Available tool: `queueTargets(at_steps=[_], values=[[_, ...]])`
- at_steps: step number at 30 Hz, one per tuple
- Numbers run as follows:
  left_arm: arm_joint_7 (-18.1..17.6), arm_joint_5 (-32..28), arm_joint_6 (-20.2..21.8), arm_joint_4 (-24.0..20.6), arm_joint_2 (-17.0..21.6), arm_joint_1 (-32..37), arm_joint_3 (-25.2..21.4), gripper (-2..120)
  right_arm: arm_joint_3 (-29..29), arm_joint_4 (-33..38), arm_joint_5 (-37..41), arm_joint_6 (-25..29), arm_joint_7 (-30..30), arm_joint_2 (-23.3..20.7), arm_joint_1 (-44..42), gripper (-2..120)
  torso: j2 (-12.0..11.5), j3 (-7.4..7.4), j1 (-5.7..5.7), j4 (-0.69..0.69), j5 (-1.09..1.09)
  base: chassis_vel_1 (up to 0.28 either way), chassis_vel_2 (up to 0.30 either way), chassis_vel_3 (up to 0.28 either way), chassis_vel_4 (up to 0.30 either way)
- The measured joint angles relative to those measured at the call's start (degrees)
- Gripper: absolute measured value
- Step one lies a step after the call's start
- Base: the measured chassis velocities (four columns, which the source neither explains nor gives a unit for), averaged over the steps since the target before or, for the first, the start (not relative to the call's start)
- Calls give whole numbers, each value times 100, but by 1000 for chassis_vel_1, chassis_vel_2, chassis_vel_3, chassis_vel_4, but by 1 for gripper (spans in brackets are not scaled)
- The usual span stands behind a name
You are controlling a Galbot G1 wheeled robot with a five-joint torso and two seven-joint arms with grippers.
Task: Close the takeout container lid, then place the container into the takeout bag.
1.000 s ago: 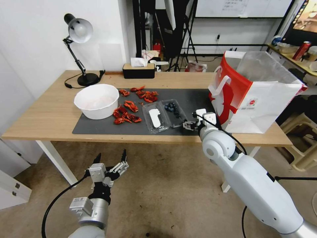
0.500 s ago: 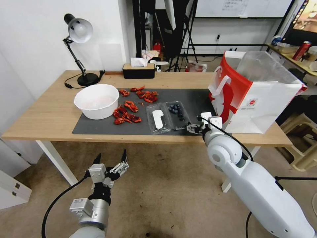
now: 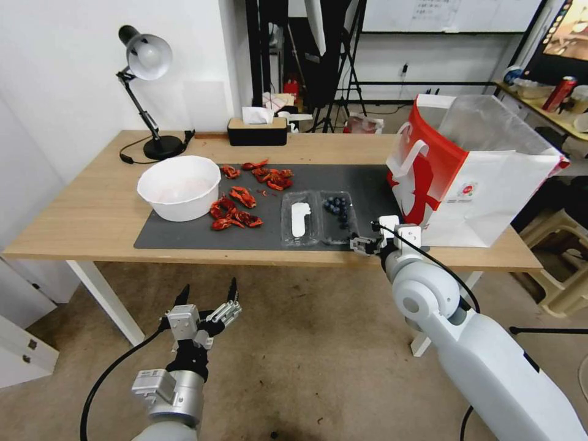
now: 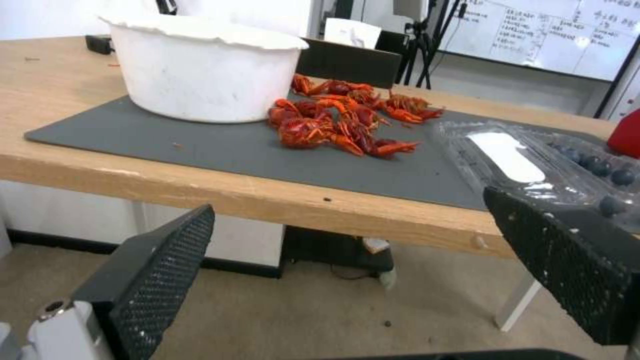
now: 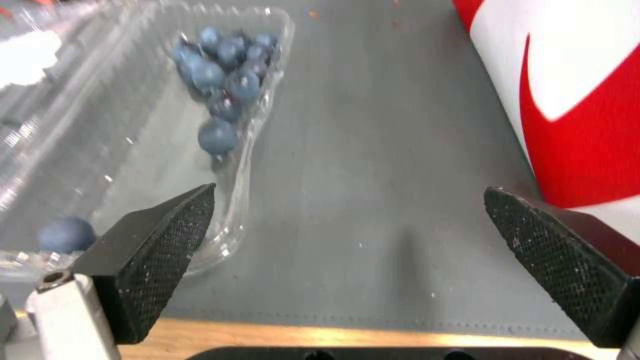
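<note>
A: What has moved since a second ago?
B: The small clear plastic clamshell takeout container (image 3: 320, 216) has swung round; it now lies squarer to the front edge of the wooden surface (image 3: 92, 208), and its blueberries have slid. The right gripper (image 3: 365, 245) has drawn back toward that front edge.
A: Where does the container lie?
B: Open on the dark grey mat (image 3: 184, 236), between the red crayfish pieces (image 3: 236, 211) and the large red-and-white paper takeout bag (image 3: 471, 184). The lid (image 3: 300, 217), the clear half with a white oblong sticker, lies flat beside the blueberry half.
A: And the grippers?
B: The right one's fingers (image 5: 157, 250) are spread wide, holding nothing, just beside the container's near corner. The left gripper (image 3: 208, 303) is held in front of the table's front edge, a little above the top, fingers spread.
A: Anything hard to see?
B: In the right wrist view the lid is blurred and cut off. The white round bowl (image 3: 179, 187) sits well apart.
</note>
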Motion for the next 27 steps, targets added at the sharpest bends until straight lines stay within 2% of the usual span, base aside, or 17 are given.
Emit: queueTargets(at_steps=[6,9,10,12,13,14,16,17,18,19,21,22,23,24,27], values=[[4,1,-18,-1,0,4,-2,100,298,187,-186,23,-328,84,-66,100,0,0,0,1,0,0,0,0,0],[7,0,-39,-1,-9,2,-5,100,580,516,-431,476,-809,27,-363,100,0,0,0,1,0,0,0,0,0],[7,0,-39,-1,-9,2,-5,100,580,516,-431,476,-809,27,-363,100,0,0,0,1,0,0,0,0,0],[16,-1,-53,-1,-12,3,-4,100,708,660,-867,1103,-1278,-76,-697,100,0,-1,0,0,-1,0,0,0,0],[21,-1,-60,-1,-12,5,-3,100,783,692,-1232,1634,-1602,-129,-947,100,0,0,0,-1,0,0,0,0,0],[21,-1,-60,-1,-12,5,-3,100,783,692,-1232,1634,-1602,-129,-947,100,0,0,0,-1,0,0,0,0,0],[35,1,-79,0,-26,13,-14,100,934,662,-1839,2654,-2144,-161,-1357,100,0,0,0,-3,0,0,0,0,0],[38,5,-107,0,-53,33,-29,100,1042,605,-2053,3181,-2444,-159,-1567,100,0,0,0,3,1,0,0,0,0],[38,5,-107,0,-53,33,-29,100,1042,605,-2053,3181,-2444,-159,-1567,100,0,0,0,3,1,0,0,0,0],[42,7,-121,0,-57,34,-30,100,1163,575,-2190,3566,-2640,-153,-1761,100,0,0,0,3,2,0,0,0,0],[43,7,-127,0,-58,31,-28,100,1220,566,-2242,3693,-2704,-148,-1835,100,0,0,0,3,2,0,0,0,0],[55,3,-129,0,-52,16,8,100,1643,515,-2533,4378,-3052,-90,-2298,100,-1,0,0,0,-1,0,0,0,0],[60,-4,-129,0,-47,9,27,100,1809,484,-2630,4646,-3190,-53,-2490,100,-1,-1,0,0,0,0,0,0,0],[60,-4,-129,0,-47,9,27,100,1809,484,-2630,4646,-3190,-53,-2490,100,-1,-1,0,0,0,0,0,0,0],[71,-32,-119,-7,-18,-10,92,100,2411,416,-2766,5454,-3698,156,-3327,100,-1,0,0,-1,1,0,0,0,0]])
